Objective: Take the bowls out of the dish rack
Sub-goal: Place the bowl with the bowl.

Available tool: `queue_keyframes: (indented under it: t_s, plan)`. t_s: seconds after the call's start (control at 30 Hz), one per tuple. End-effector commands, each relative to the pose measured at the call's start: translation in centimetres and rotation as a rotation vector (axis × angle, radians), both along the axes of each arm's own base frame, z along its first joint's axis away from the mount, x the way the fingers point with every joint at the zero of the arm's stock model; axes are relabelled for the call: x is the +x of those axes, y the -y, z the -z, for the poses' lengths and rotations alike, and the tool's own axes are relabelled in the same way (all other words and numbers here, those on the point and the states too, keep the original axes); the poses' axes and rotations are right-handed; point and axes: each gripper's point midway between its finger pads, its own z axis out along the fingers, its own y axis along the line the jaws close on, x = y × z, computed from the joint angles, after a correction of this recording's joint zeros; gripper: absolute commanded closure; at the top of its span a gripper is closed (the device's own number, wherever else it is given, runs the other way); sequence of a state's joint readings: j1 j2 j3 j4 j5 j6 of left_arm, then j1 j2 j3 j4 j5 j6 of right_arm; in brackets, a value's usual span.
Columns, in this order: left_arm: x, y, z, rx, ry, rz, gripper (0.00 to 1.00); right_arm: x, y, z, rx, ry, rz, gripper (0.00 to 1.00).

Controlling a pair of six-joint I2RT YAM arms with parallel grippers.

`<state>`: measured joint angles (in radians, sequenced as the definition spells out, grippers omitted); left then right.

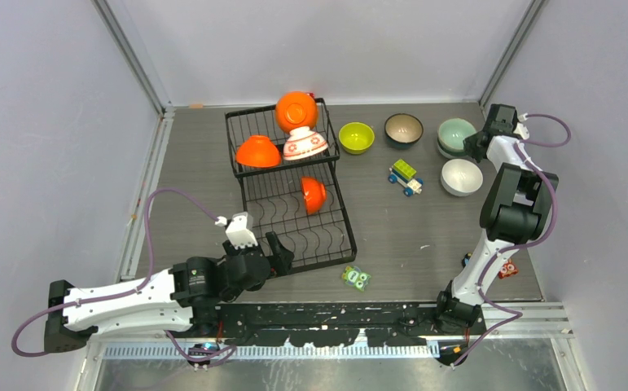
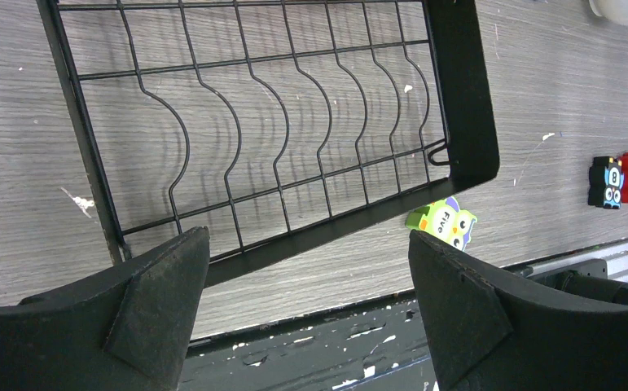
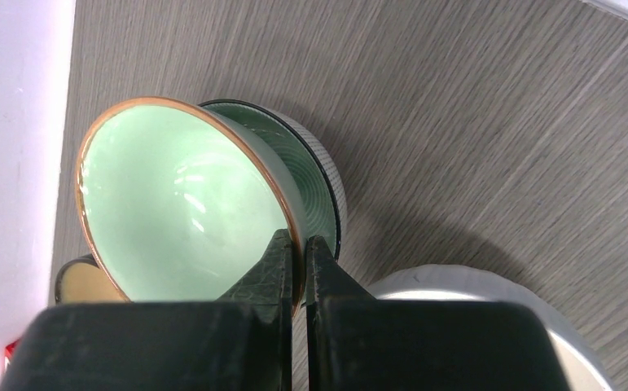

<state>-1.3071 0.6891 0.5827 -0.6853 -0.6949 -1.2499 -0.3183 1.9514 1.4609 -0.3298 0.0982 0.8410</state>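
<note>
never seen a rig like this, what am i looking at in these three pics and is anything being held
Two robot arms sit at the near edge of a table. The wide picture looks down from above; the other two come from a camera on each wrist, so that arm's black fingers show at the bottom. The dish rack holds three orange bowls and a white floral bowl. Beside it stand a lime green bowl, a dark brown bowl, a white bowl and toy blocks. The right gripper is shut on the rim of a pale mint bowl, tilted in a teal bowl. The left gripper is open and empty by the rack's near edge.
</note>
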Motion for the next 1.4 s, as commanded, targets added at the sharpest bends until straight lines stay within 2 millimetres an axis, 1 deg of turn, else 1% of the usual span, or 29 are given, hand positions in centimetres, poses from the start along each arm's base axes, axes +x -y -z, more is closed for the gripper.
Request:
queue_keyframes:
  t_s: [0.0, 0.1, 0.37, 0.73, 0.8, 1.0, 1.1, 1.2, 1.37]
  plan:
    - [0.3, 0.2, -0.3, -0.026, 0.012, -0.021, 0.07, 1.9, 1.0, -3.1, -0.03, 0.11, 0.019, 0.99]
    - [0.3, 0.2, -0.2, -0.025, 0.01, -0.02, 0.06, 1.9, 1.1, -3.1, -0.027, 0.107, 0.02, 0.98]
    - [0.3, 0.2, -0.2, -0.023, 0.01, -0.021, 0.06, 2.0, 1.0, -3.0, -0.022, 0.108, 0.016, 0.88]
    - [0.3, 0.3, -0.2, -0.027, 0.009, -0.02, 0.06, 2.0, 0.9, -2.9, -0.017, 0.106, 0.013, 0.81]
    - [0.3, 0.2, -0.2, -0.026, 0.008, -0.021, 0.06, 2.0, 1.0, -3.0, -0.017, 0.108, 0.013, 0.77]
    - [0.2, 0.2, -0.2, -0.024, 0.006, -0.017, 0.06, 1.9, 1.0, -3.5, -0.021, 0.113, 0.012, 0.65]
    - [0.2, 0.3, -0.1, -0.026, 0.003, -0.017, 0.06, 1.8, 1.0, -4.0, -0.022, 0.117, 0.014, 0.61]
    - [0.2, 0.3, -0.2, -0.029, 0.004, -0.015, 0.06, 1.7, 0.9, -4.8, -0.024, 0.126, 0.014, 0.58]
    - [0.1, 0.2, -0.1, -0.027, 0.0, -0.012, 0.06, 1.2, 0.9, -6.1, -0.036, 0.13, 0.016, 0.56]
